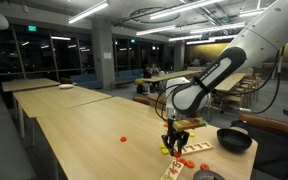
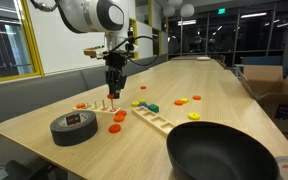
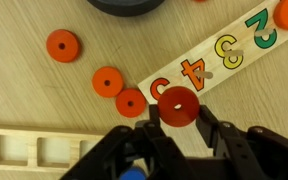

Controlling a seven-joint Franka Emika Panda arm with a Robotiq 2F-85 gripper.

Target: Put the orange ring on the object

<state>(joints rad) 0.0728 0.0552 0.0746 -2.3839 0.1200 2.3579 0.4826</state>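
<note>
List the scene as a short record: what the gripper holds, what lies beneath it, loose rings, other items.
gripper: shut on the orange ring
beneath: number board, next to its digit 4
loose rings: three beside the board in the wrist view
other items: tape roll, black bowl

The orange ring (image 3: 176,107) hides part of the number board (image 3: 234,50).

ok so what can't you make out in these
- wrist view: the wooden number board beneath the flat orange-red ring held in the end effector; any peg there is covered
- wrist view: black tape roll, cut off by the top edge
- an exterior view: round black bowl, cut off by the bottom edge
</note>
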